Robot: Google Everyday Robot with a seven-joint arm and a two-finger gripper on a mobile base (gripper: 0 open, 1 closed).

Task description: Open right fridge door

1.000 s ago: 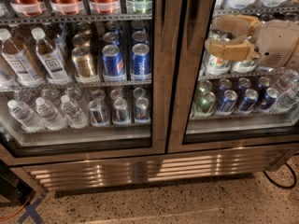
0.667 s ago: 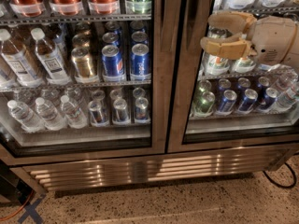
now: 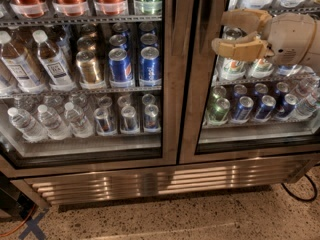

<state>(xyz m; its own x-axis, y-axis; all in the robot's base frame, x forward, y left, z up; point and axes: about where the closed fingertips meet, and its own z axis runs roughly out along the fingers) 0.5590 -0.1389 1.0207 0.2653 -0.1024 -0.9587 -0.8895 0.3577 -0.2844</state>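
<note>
My gripper (image 3: 220, 32) hangs high in front of the right fridge door (image 3: 252, 134), its two tan fingers (image 3: 242, 18) spread one above the other with nothing between them, tips pointing left. Over the last second it has slid leftward and a touch upward across the glass. That brings it close to the door's inner edge, so I judge the reach nearly finished and the grasp not yet made. The right fridge door is shut, its pane flush with its neighbour. It fills the right half of the fridge (image 3: 150, 181), running from the top of the view down to the slatted base. Its vertical steel bar (image 3: 202, 84) stands just left of my fingertips — near, but I cannot tell whether they touch it yet. The open fingers are stacked vertically, so I judge they would have to pass on either side of the bar or hook behind it before any pull could swing the door. Behind the glass under my gripper sit rows of light-coloured cans (image 3: 265, 106) on a wire shelf. Further left, the left door (image 3: 85, 84) is also shut, fronting blue Pepsi cans (image 3: 149, 66) and water bottles (image 3: 25, 124). Below everything lies speckled floor (image 3: 200, 219), with a black cable (image 3: 300, 194) looping at the lower right — well clear of the arm, though perhaps in the door's sweep.
</note>
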